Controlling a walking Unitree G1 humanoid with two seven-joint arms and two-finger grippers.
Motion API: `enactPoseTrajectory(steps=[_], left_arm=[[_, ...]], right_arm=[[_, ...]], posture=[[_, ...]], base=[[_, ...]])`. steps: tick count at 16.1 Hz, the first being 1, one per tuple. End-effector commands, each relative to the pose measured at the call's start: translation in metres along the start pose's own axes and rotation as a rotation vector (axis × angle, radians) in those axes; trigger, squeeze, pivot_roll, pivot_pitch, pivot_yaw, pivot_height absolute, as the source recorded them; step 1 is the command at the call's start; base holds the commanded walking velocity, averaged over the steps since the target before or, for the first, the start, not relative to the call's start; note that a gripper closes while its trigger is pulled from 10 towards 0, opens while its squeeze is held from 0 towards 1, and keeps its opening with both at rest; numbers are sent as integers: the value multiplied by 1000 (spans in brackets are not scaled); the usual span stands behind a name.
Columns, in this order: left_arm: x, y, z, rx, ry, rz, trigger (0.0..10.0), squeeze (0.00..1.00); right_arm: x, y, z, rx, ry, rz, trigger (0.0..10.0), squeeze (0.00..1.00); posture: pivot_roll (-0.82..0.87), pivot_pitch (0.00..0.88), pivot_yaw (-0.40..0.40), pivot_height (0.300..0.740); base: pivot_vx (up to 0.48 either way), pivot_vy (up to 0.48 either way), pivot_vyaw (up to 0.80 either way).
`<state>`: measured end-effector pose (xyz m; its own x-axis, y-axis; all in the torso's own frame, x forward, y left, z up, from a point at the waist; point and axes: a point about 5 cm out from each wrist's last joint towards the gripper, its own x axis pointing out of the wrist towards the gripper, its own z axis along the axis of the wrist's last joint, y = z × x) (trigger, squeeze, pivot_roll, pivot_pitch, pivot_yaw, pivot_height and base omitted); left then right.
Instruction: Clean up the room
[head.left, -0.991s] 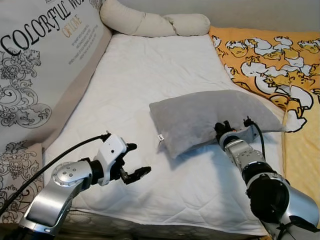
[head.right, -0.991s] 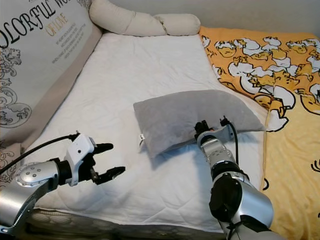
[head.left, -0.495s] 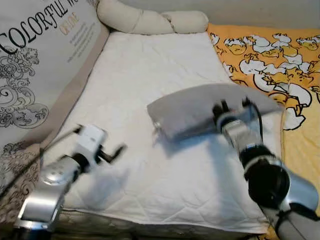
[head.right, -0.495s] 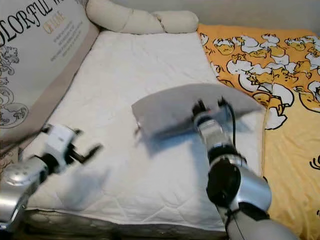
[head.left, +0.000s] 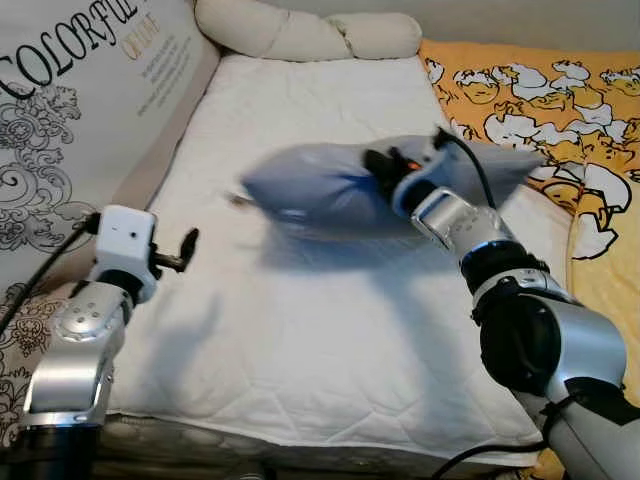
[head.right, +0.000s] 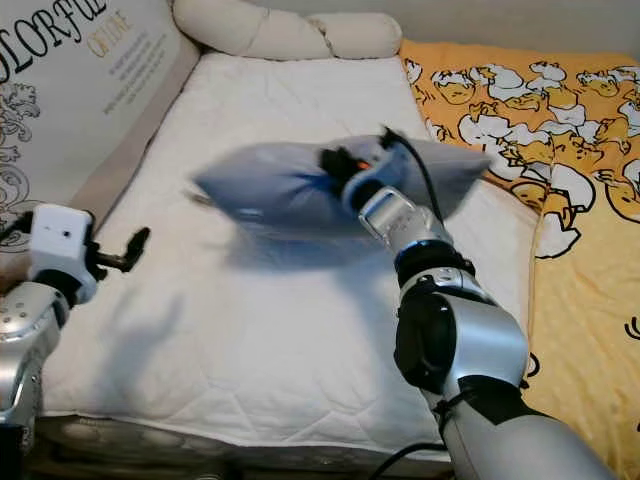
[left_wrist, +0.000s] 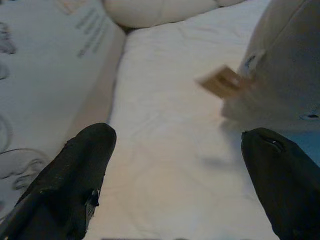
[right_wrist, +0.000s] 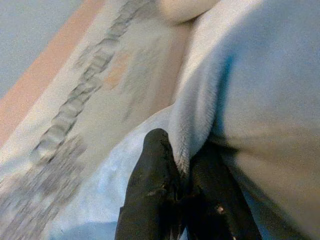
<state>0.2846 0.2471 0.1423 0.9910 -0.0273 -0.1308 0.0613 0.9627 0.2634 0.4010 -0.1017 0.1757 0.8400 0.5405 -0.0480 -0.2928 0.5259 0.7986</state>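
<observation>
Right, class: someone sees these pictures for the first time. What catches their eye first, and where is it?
The grey pillow, blurred and lifted off the white mattress mid-bed, pinched in the right end effector. Next comes the orange duck-print blanket along the bed's right side. The left end effector hovers open near the left edge.

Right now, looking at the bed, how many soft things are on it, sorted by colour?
Grey: 1, the grey pillow, pinched by the right gripper and lifted above the white mattress.
Cream: 1, the long bolster at the head of the bed.
Orange: 1, the duck-print blanket on the right side.
Total: 3.
</observation>
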Motion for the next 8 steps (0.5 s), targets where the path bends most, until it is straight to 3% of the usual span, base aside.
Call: enactPoseTrajectory(steps=[1, 2, 4, 5, 6, 8], left_arm=[[0, 14, 4, 2, -14, 70, 10000, 0], [0, 17, 4, -1, -15, 89, 10000, 0], [-3, 36, 1, 10, 2, 193, 10000, 0], [-4, 43, 0, 6, 4, 233, 10000, 0], [-6, 52, 0, -8, 6, 286, 10000, 0], [-7, 58, -1, -25, 6, 301, 10000, 0]], right_arm=[[0, 25, 23, -88, -2, 162, 0, 0], [-2, 26, 24, -101, 11, 189, 0, 0], [-26, 36, 31, -122, 44, 436, 0, 0], [-37, 34, 31, -113, 43, 501, 0, 0], [-54, 25, 27, -113, 60, 561, 0, 0], [-75, -16, 3, -126, 135, 502, 0, 0]], posture=[[28, 0, -7, 740], [25, 0, -5, 740], [16, 0, 7, 740], [16, 0, 7, 740], [11, 0, 12, 740], [3, 0, 20, 740]], base=[[0, 0, 0], [0, 0, 0], [0, 0, 0], [0, 0, 0], [0, 0, 0], [0, 0, 0]])
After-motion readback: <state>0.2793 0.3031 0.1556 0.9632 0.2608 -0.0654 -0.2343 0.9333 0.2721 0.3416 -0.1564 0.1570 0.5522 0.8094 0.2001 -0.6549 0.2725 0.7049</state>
